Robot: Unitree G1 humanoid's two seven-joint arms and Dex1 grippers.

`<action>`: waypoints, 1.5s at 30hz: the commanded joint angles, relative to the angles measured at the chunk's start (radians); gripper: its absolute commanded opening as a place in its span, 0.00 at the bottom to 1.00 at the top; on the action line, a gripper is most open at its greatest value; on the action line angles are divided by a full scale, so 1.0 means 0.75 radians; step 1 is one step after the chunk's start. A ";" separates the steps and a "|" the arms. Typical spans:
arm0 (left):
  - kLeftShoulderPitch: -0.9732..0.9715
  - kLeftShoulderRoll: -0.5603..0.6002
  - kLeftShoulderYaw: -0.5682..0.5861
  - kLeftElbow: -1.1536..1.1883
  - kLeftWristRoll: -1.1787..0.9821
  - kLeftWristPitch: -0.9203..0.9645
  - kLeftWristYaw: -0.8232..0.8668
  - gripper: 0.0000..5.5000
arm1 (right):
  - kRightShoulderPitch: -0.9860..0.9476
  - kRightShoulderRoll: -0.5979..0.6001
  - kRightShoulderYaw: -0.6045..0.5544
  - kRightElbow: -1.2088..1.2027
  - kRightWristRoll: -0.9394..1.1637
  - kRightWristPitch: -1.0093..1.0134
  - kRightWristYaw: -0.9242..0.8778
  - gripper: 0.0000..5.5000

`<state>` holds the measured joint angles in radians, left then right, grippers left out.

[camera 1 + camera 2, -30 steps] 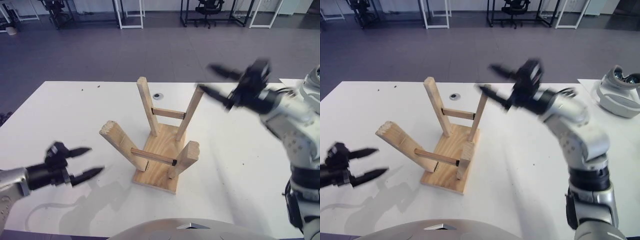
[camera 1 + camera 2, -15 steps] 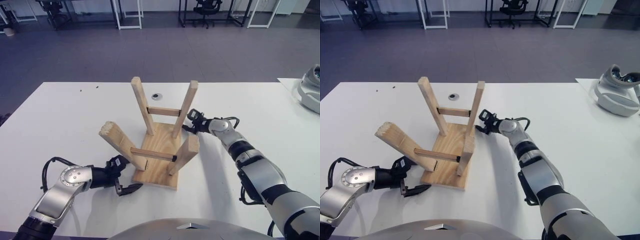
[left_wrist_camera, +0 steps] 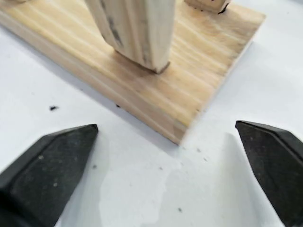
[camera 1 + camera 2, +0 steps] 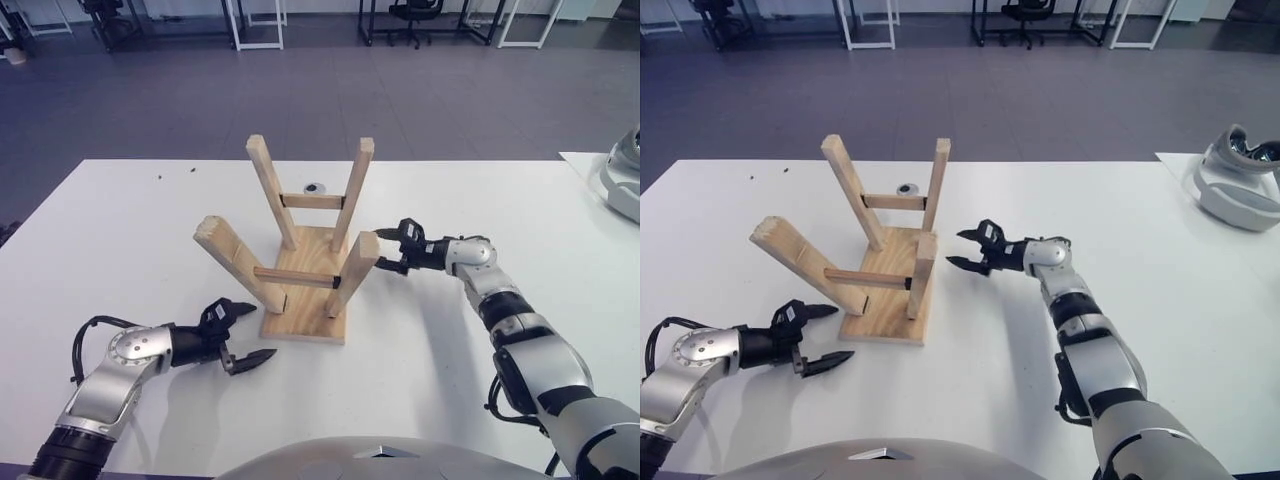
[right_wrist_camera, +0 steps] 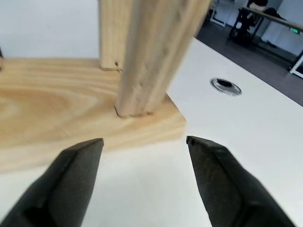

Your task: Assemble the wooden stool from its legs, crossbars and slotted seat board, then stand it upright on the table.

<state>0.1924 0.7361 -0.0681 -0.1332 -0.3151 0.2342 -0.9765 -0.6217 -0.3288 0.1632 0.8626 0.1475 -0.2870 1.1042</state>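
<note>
— On the table, where do we find the stool?
— Near the middle, upside down: seat board flat, legs up, crossbars between them.
— And our grippers?
— Our left gripper is spread wide and empty, low by the board's near left corner. Our right gripper gapes too, holding nothing, just beside the far right leg.
</note>
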 commanded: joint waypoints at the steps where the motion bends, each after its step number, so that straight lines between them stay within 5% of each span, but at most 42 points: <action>1: 0.154 0.082 0.213 0.042 -0.016 0.011 0.039 0.98 | 0.379 -0.105 0.097 -0.978 0.227 0.444 0.077 0.60; 6: 0.246 0.123 0.331 0.044 -0.011 0.014 0.006 0.98 | 0.544 -0.093 0.226 -1.546 0.341 0.783 -0.034 0.60; 11: 0.315 0.090 0.353 -0.040 -0.013 0.054 0.023 0.98 | 0.551 -0.100 0.081 -1.744 0.634 1.111 -0.167 0.60; 16: 0.389 0.107 0.345 -0.083 0.023 0.066 0.008 0.98 | 0.739 -0.564 -0.050 -1.433 0.391 0.912 0.083 0.60; 18: 0.362 0.101 0.321 -0.090 0.041 0.071 0.020 0.98 | 0.696 -0.634 -0.024 -1.225 0.287 0.785 0.166 0.60; 24: 0.270 0.091 0.224 -0.090 0.070 0.065 0.018 0.98 | 0.086 -0.189 0.039 -0.184 -0.131 0.330 -0.453 0.60; 27: 0.270 0.116 0.181 -0.072 0.096 0.046 -0.013 0.98 | -0.029 -0.004 0.119 0.120 -0.238 0.145 -0.482 0.60; 30: 0.145 0.091 0.122 0.015 0.161 0.020 0.028 0.98 | 0.007 0.017 0.171 0.217 -0.277 0.042 -0.307 0.60; 38: -0.286 -0.208 0.052 0.468 0.257 -0.195 0.320 0.98 | 0.410 -0.263 0.075 -0.348 -0.102 0.138 -0.020 0.60; 45: -0.129 -0.174 0.239 0.395 0.233 -0.270 0.439 0.98 | 0.770 -0.339 -0.005 -0.888 -0.148 0.408 -0.319 0.60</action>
<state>0.0642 0.5957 0.0852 0.1852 -0.1519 0.0318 -0.6809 -0.1031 -0.5507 0.1568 0.2322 0.0786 -0.0420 0.8901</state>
